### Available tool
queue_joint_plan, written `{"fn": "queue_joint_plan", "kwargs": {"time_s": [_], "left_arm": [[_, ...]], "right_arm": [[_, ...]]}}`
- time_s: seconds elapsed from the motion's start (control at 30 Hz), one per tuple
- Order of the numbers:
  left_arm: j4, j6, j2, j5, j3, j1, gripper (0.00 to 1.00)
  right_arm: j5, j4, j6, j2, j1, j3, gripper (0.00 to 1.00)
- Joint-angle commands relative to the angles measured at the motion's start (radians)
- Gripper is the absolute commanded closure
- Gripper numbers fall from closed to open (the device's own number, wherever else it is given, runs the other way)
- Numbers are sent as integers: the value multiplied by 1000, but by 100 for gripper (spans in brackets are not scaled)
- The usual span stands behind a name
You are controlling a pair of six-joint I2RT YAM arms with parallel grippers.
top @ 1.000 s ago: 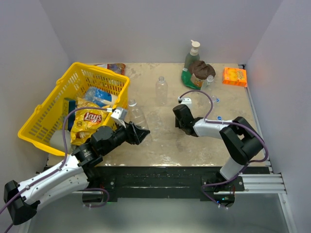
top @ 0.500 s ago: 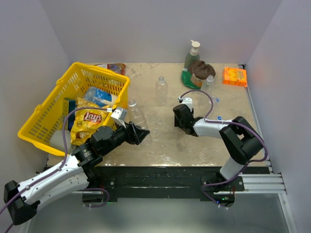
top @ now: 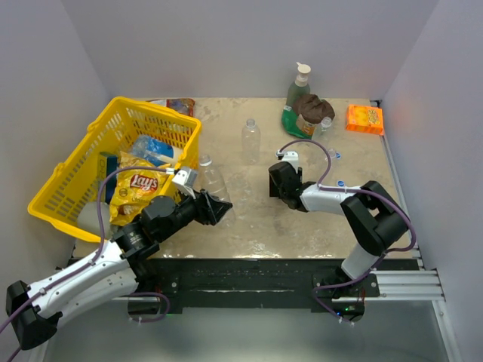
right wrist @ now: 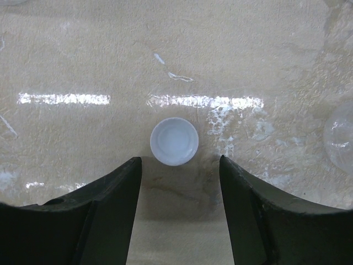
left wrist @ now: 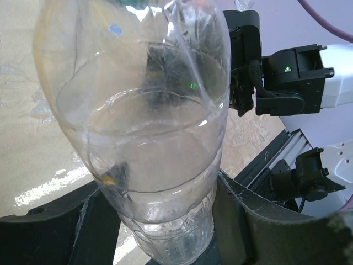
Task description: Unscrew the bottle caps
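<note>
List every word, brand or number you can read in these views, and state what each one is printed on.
"Lay's": on the yellow chip bag in the yellow basket.
Orange packet, far right: print too small to read.
Blue package in the basket: blurred, unreadable.
Clear bottle in the left wrist view and white cap in the right wrist view: no text.

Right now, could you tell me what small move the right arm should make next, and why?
Probably close the right gripper on the white cap. Its jaws stand open, and the white cap lies free on the table just ahead of them, untouched, ready to be grasped. The left gripper grips a clear bottle.
</note>
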Motion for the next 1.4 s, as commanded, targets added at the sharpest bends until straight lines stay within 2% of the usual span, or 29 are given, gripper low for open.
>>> {"fn": "queue_joint_plan", "kwargs": {"time_s": [0.0,0.17,0.33,0.43,0.47,0.5,0.6,0.63,0.73,0.87,1.27,1.37], "left_arm": [[-2,16,-15,-22,45,3,79],[-29,30,-15,-20,55,4,80],[-45,80,30,23,66,4,80],[-34,131,78,104,80,4,80],[-19,145,89,171,81,4,80],[12,166,110,205,80,4,80],[93,182,152,320,78,3,80],[104,183,162,339,75,3,80],[147,183,198,400,69,3,79],[181,182,231,454,69,3,79],[208,180,256,478,78,-5,79],[210,180,267,478,82,-16,80]], "right_arm": [[4,-13,-16,-33,-1,15,37],[-37,-68,-61,-125,-1,44,36],[-120,-207,-82,-322,0,89,35],[-218,-321,-98,-428,-1,145,34],[-263,-345,-108,-445,-1,165,33],[-299,-419,-111,-459,-1,226,32],[-522,-546,-122,-467,-10,370,30],[-694,-565,-127,-465,-18,403,30],[-1012,-551,-98,-447,-23,490,29],[-1160,-583,-70,-404,-23,570,32],[-1191,-620,-117,-332,-15,613,37],[-1202,-599,-110,-329,-10,612,42]]}}
